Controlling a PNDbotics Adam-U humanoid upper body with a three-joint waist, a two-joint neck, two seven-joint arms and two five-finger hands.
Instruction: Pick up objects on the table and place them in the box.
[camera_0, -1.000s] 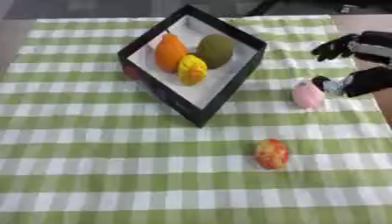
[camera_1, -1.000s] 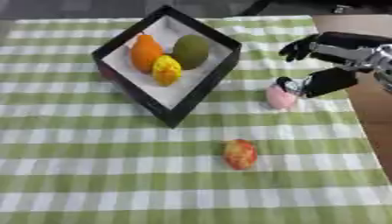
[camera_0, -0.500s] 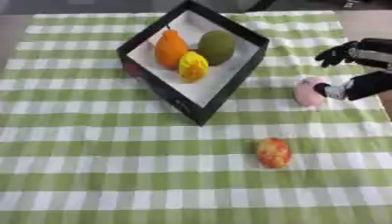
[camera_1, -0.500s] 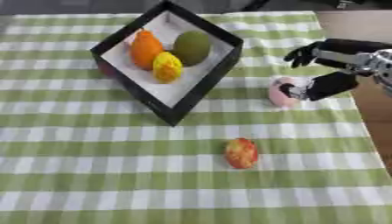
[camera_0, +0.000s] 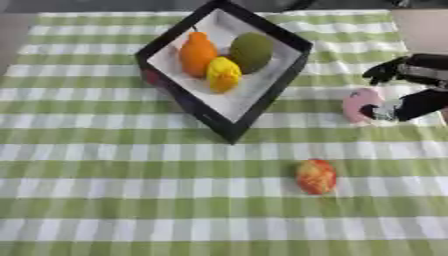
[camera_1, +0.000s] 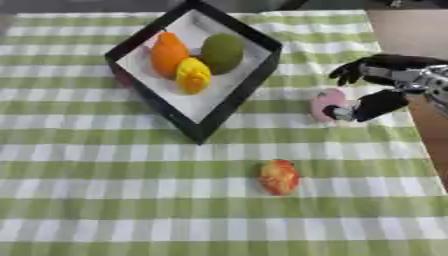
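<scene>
A black box (camera_0: 284, 75) with a white inside stands tilted at the upper middle. It holds an orange fruit (camera_0: 198, 53), a yellow fruit (camera_0: 222, 74) and a green fruit (camera_0: 252, 51). On the cloth to its right lies a pink object (camera_1: 325, 103). My right hand (camera_1: 381, 85) comes in from the right edge and is open around it: the thumb (camera_1: 363, 108) touches its right side and the fingers (camera_1: 350, 71) hover above and behind it, apart from it. A red and yellow fruit (camera_0: 315, 176) lies alone nearer the front. My left hand shows in neither view.
A green and white checked cloth (camera_0: 105, 190) covers the table. Its right edge, with bare brown tabletop (camera_1: 411, 35) beyond, runs just behind my right hand. The left and front of the cloth hold nothing else.
My right hand has come down a little toward the pink object, the fingers lower than before. The pink object, the box and the red and yellow fruit have stayed put.
</scene>
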